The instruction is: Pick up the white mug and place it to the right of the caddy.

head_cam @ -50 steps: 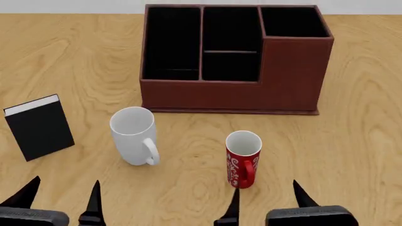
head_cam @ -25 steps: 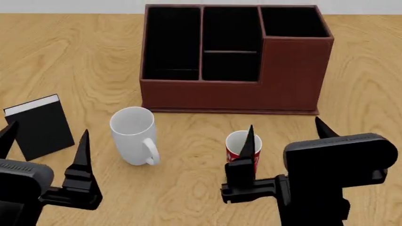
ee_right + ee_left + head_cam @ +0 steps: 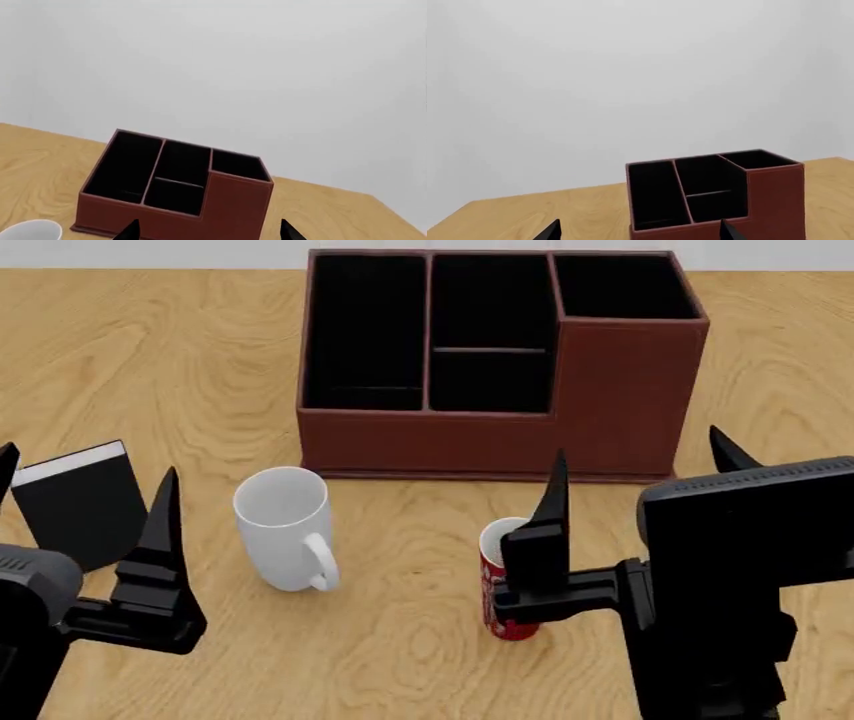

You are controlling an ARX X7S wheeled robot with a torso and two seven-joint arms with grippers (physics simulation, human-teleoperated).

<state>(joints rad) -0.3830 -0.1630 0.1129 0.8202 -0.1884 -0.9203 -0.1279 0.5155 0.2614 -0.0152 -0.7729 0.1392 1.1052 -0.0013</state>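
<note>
The white mug (image 3: 283,527) stands upright on the wooden table (image 3: 174,370), handle toward me, in front of the caddy's left part. The caddy (image 3: 494,370) stands at the back middle; it also shows in the left wrist view (image 3: 714,195) and the right wrist view (image 3: 173,185). My left gripper (image 3: 88,462) is open and empty, raised to the left of the white mug. My right gripper (image 3: 641,448) is open and empty, raised to the mug's right, over the red mug. The white mug's rim (image 3: 30,230) shows at the right wrist view's edge.
A red mug with white swirls (image 3: 498,585) stands right of the white mug, partly hidden by my right gripper. A black book (image 3: 80,505) stands at the left, behind my left gripper. Bare table (image 3: 774,360) lies right of the caddy.
Both arms have risen from the bottom edge into the head view, fingers moving up and toward the caddy. The right gripper now covers part of the red mug. The objects have not moved.
</note>
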